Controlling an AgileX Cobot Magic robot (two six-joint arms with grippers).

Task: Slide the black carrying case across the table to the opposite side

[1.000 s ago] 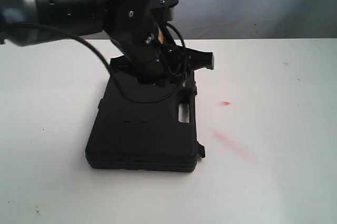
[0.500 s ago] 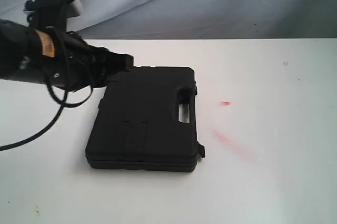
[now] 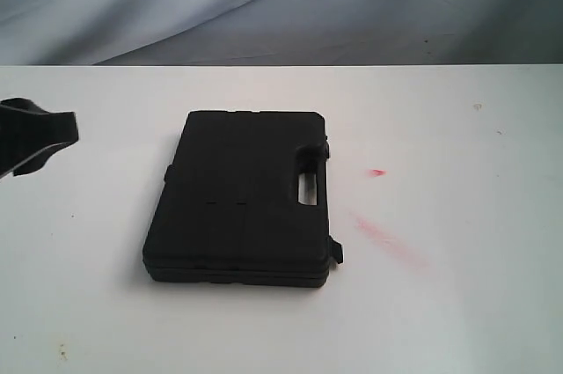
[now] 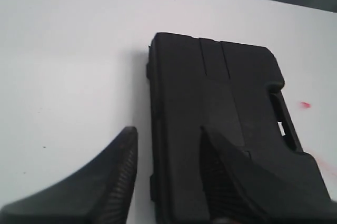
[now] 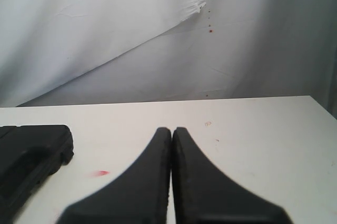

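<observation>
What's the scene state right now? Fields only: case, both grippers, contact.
case: lying flat on the table
handle cut-out: on the side facing the red smears
left gripper: open, empty, off to the case's far side from the smears
right gripper: shut, empty, over bare table
contact: neither gripper touches the case

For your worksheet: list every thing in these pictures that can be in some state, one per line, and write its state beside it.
case: lid closed, lying flat on the table, held by nothing.
left gripper: open, empty, off to the side of the case.
right gripper: shut, empty, apart from the case.
table: marked with red smears beside the case's handle side.
</observation>
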